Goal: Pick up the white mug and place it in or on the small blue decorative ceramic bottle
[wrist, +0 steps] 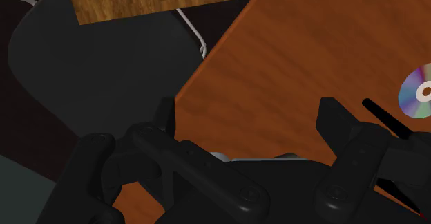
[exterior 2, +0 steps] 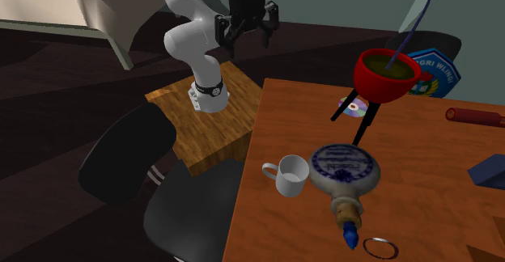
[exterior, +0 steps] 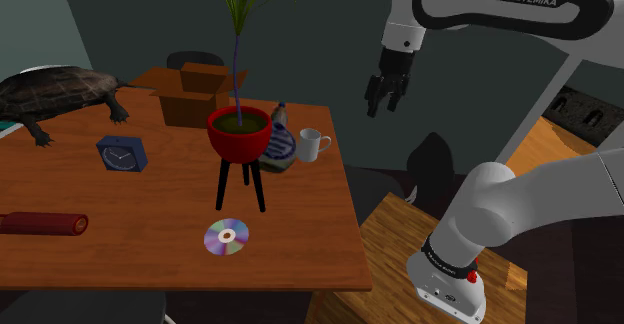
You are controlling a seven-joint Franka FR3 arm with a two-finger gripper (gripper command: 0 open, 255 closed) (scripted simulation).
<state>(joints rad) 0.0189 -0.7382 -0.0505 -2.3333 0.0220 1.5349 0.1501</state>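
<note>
White mug (exterior: 312, 144) (exterior 2: 290, 174) stands upright on the wooden table (exterior: 130, 267) (exterior 2: 429, 220), near the edge that faces the arm. Its handle points toward that edge, with a bare strip of wood between them. It is plain white, with a rounded cylindrical body and an open mouth.

Just beside it, away from the edge, the ceramic bottle (exterior: 279, 150) (exterior 2: 344, 170) lies flat. It has a round white body with a blue pattern, a tan neck and a blue stopper. I cannot tell whether mug and bottle touch. A thin ring (exterior 2: 379, 247) lies past the stopper.

Beyond the bottle a red plant pot (exterior: 239, 132) (exterior 2: 387, 74) stands on black tripod legs, with a tall stalk rising from it. This crowds that side, while the space above the mug is open. A CD (exterior: 226, 237) (wrist: 418, 91) lies on bare wood by the legs.

Off the table edge sit a black chair (exterior 2: 137, 163) and the wooden stand (exterior 2: 210, 119).

The gripper (exterior: 384, 100) (exterior 2: 245, 27) (wrist: 250, 119) hangs high, off the table's side and well apart from the mug, fingers spread wide and holding nothing
</note>
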